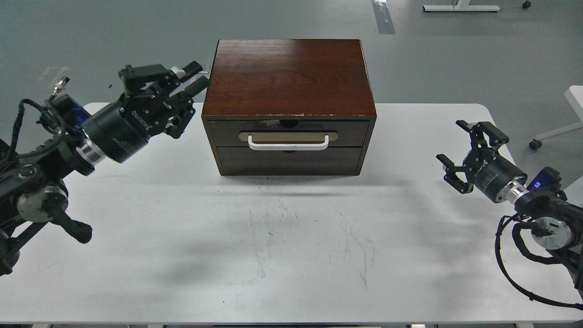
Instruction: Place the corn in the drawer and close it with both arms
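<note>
The dark brown wooden cabinet [288,77] stands at the back middle of the white table [291,237]. Its drawer [287,133], with a white bar handle [288,145] on a beige plate, sits pushed in flush with the cabinet front. No corn is in view. My left gripper [171,86] is raised at the cabinet's upper left corner, fingers apart and empty. My right gripper [464,150] hovers over the table's right side, open and empty, well apart from the cabinet.
A plain handleless panel [289,161] lies below the drawer. The grey floor surrounds the table. A white furniture leg with a caster [553,132] stands at the right edge, and a white base [460,7] is at the top.
</note>
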Controlling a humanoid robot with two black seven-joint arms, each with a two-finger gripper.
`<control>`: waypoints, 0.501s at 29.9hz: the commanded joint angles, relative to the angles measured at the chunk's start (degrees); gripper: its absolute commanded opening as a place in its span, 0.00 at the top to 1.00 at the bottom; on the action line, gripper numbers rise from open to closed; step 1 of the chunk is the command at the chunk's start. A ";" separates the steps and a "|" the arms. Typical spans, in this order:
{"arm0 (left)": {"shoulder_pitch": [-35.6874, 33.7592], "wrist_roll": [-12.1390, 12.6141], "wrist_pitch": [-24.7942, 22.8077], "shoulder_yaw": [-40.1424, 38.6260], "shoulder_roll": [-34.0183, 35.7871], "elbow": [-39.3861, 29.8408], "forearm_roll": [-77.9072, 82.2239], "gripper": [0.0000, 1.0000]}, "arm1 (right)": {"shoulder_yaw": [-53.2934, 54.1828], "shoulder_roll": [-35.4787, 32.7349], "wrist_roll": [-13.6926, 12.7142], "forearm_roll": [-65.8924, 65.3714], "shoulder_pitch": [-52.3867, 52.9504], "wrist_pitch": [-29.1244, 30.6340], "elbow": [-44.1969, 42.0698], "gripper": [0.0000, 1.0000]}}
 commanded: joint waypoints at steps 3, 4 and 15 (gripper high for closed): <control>0.01 0.02 -0.03 -2.29 -0.05 9.82 -1.89 0.00 | 2.18 -0.01 0.00 -0.01 0.13 -0.01 0.00 0.04; 0.18 0.02 -0.03 -2.29 -0.13 10.54 -1.89 0.00 | 2.19 -0.01 0.00 -0.01 0.21 -0.01 0.00 0.04; 7.21 0.02 0.20 -1.24 -1.62 21.52 -1.89 0.00 | 2.27 0.96 0.00 -0.01 0.21 -0.41 -0.17 0.00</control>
